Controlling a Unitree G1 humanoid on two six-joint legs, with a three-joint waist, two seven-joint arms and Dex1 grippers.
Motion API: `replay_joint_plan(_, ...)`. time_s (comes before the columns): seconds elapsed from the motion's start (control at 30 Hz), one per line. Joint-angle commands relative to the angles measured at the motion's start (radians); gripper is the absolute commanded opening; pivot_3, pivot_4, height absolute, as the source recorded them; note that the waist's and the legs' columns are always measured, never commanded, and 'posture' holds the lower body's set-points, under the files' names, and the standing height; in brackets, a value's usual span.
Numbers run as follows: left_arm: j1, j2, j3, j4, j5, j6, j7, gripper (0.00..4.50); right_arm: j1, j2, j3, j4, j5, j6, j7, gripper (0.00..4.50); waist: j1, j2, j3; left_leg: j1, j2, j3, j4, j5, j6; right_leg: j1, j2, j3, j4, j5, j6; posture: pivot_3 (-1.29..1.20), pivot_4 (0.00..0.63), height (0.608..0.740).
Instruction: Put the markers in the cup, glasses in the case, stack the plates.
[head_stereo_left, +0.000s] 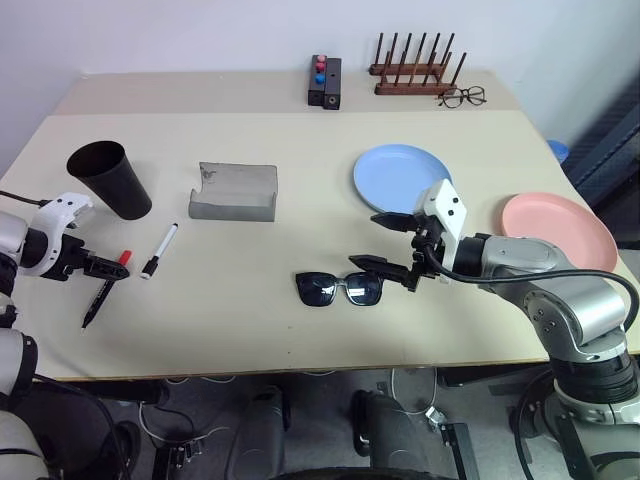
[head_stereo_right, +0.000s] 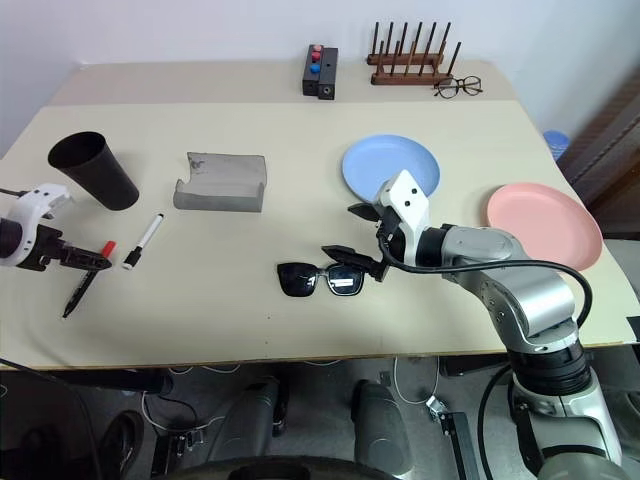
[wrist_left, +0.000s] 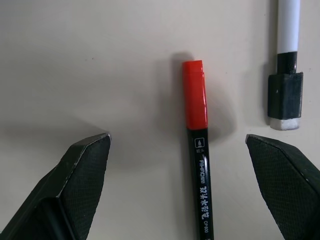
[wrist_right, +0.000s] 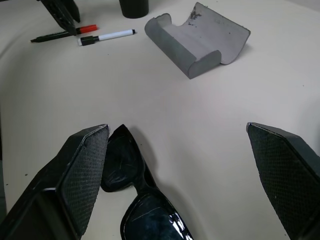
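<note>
Left eye view: the beige table (head_stereo_left: 300, 330) fills most of the frame, with the light blue plate (head_stereo_left: 395, 175) right of centre and the pink plate (head_stereo_left: 560, 228) at the right edge, well apart, the open grey case (head_stereo_left: 234, 192) left of centre and the dark cup (head_stereo_left: 110, 178) at the upper left. Right gripper (head_stereo_left: 385, 241), right of centre, has its jaws spread wide with nothing between them, just beside the black sunglasses (head_stereo_left: 340, 289) lying below centre. Left gripper (head_stereo_left: 108, 266), at the left edge, hangs wide open and empty over the red-capped marker (head_stereo_left: 104, 290), with the white marker (head_stereo_left: 160, 249) just beside it.
</note>
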Motion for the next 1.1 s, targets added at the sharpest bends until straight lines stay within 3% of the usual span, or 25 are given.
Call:
replay_joint_plan(0.03, -0.017, -0.001, 0.021, 0.020, 0.029, -0.015, -0.002, 3.07, -0.004, -0.011, -0.035, -0.045, 0.019, -0.001, -0.007, 4.50, 0.000, 0.000, 0.000, 0.000, 0.000, 0.000, 0.000, 0.000, 0.000, 0.000, 0.000, 0.000, 0.000, 0.000, 0.000, 0.00, 0.150, 0.740)
replay_joint_plan(0.23, -0.010, -0.020, 0.027, 0.034, 0.055, -0.029, -0.003, 0.05, -0.013, -0.017, -0.037, -0.039, 0.021, 0.003, -0.011, 4.50, 0.000, 0.000, 0.000, 0.000, 0.000, 0.000, 0.000, 0.000, 0.000, 0.000, 0.000, 0.000, 0.000, 0.000, 0.000, 0.00, 0.150, 0.740)
replay_joint_plan(0.63, 0.011, 0.028, 0.080, -0.030, 0.050, -0.033, -0.051, 0.05, -0.014, -0.019, -0.027, -0.019, 0.005, -0.019, -0.006, 4.50, -0.001, 0.000, 0.000, 0.001, 0.000, 0.000, 0.001, 0.000, 0.000, 0.000, 0.000, 0.000, 0.002, 0.000, 0.000, 0.00, 0.150, 0.740)
replay_joint_plan(0.8, 0.187, 0.113, 0.279, -0.331, -0.096, -0.131, -0.087, 0.05, -0.017, -0.018, -0.023, 0.021, -0.019, -0.061, 0.008, 4.50, -0.007, -0.001, 0.000, 0.000, 0.000, 0.000, 0.001, 0.000, 0.000, 0.000, 0.000, 0.000, 0.002, 0.000, 0.000, 0.00, 0.150, 0.740)
replay_joint_plan(0.87, 0.247, 0.136, 0.344, -0.438, -0.137, -0.094, -0.076, 0.05, -0.020, -0.015, -0.019, 0.034, -0.026, -0.076, 0.013, 4.50, -0.008, -0.001, 0.000, 0.001, 0.001, 0.000, 0.001, 0.000, 0.000, 0.000, 0.000, 0.000, 0.002, 0.000, 0.000, 0.00, 0.150, 0.740)
replay_joint_plan(1.0, 0.368, 0.147, 0.480, -0.599, -0.226, -0.100, -0.071, 0.05, -0.029, -0.012, -0.014, 0.056, -0.040, -0.102, 0.023, 4.50, -0.006, -0.001, 0.000, 0.001, 0.000, 0.000, 0.001, 0.000, 0.000, 0.000, 0.000, 0.000, 0.003, 0.000, 0.000, 0.00, 0.150, 0.740)
replay_joint_plan(1.1, 0.418, 0.097, 0.593, -0.670, -0.271, -0.233, -0.006, 0.05, -0.043, -0.006, -0.007, 0.077, -0.050, -0.125, 0.035, 4.50, -0.006, -0.001, 0.000, 0.001, 0.000, 0.000, 0.001, 0.000, 0.000, 0.000, 0.000, 0.000, 0.004, 0.000, 0.000, 0.00, 0.150, 0.740)
